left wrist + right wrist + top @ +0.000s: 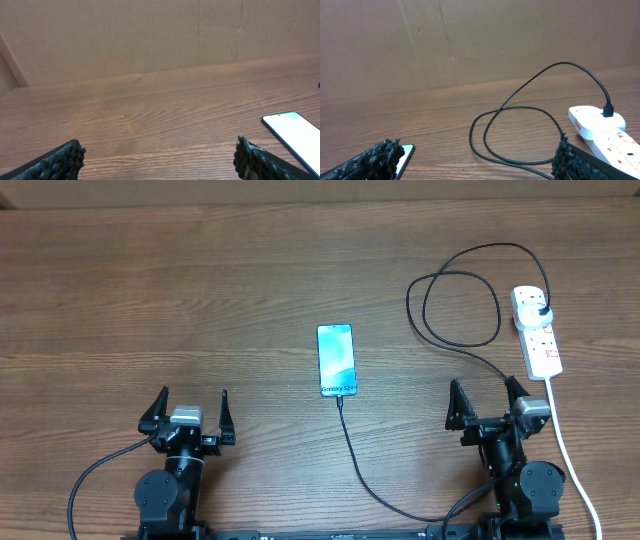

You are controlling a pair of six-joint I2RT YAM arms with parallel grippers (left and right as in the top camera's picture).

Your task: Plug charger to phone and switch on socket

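Charger lead, thin black loops, links white red-switched power strip to slim blue-screened phone on wooden counter. Left tool and right tool spread, empty. Switch press seemingly remains.

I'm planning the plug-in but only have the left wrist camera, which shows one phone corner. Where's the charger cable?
Observer: Overhead, the thin black charger cable meets the near edge of the slim phone with the light blue screen.
Operator: And its plug head?
Observer: The black plug head sits in the far end of the white elongated power strip, beyond the right end effector.
Operator: Either end effector holding anything?
Observer: No, the left end effector and the right one are open, empty.
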